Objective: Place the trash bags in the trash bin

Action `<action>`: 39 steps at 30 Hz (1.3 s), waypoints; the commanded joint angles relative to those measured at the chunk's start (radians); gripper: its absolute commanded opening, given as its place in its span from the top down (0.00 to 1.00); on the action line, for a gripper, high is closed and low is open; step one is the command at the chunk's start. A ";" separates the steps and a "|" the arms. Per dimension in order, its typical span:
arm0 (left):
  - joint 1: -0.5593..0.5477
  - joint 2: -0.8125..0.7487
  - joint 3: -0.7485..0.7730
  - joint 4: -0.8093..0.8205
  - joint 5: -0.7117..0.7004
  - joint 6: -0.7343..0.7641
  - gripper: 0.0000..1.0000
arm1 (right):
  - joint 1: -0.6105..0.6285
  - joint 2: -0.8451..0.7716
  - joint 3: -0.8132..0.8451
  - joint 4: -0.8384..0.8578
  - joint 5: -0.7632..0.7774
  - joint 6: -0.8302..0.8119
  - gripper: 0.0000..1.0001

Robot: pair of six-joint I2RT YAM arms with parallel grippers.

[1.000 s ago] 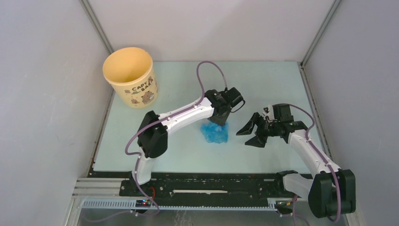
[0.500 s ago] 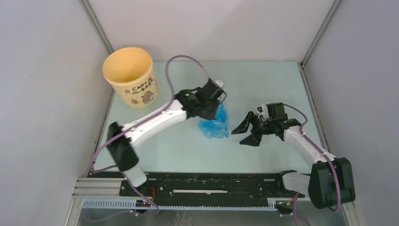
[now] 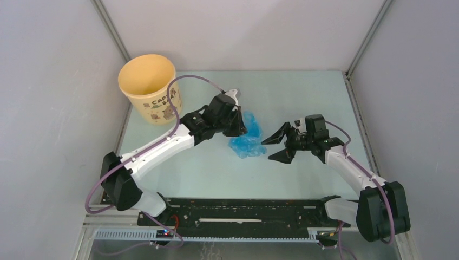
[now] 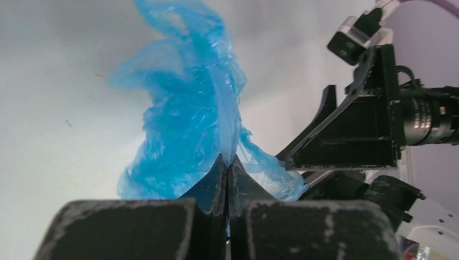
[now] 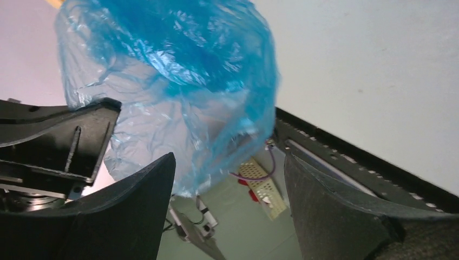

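Pale green tabletop (image 3: pixel 303 92), grey-walled cell: one blue trash bag pinched, bin standing apart.
Item 1: crumpled blue plastic trash bag (image 3: pixel 248 142), mid-table, a fold clamped between the fully closed fingers of the left gripper (image 4: pixel 227 169); whether its lower end touches the surface cannot be told. Item 2: right gripper (image 3: pixel 275 146), jaws spread wide, holding nothing, just beside the bag on its right. Item 3: trash bin (image 3: pixel 149 89), tan-yellow round bucket with dark "CAPY" print, upright at the far left corner, well apart from the bag.
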 commanded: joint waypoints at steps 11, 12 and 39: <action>0.009 -0.037 -0.017 0.119 0.093 -0.079 1.00 | 0.061 -0.052 -0.068 0.189 0.039 0.423 0.30; 0.009 -0.041 -0.022 0.120 0.088 -0.075 1.00 | 0.057 -0.058 -0.068 0.181 0.046 0.423 0.32; 0.200 0.265 0.817 -0.222 0.109 -0.116 1.00 | 0.058 0.372 1.275 -0.732 0.436 -0.442 1.00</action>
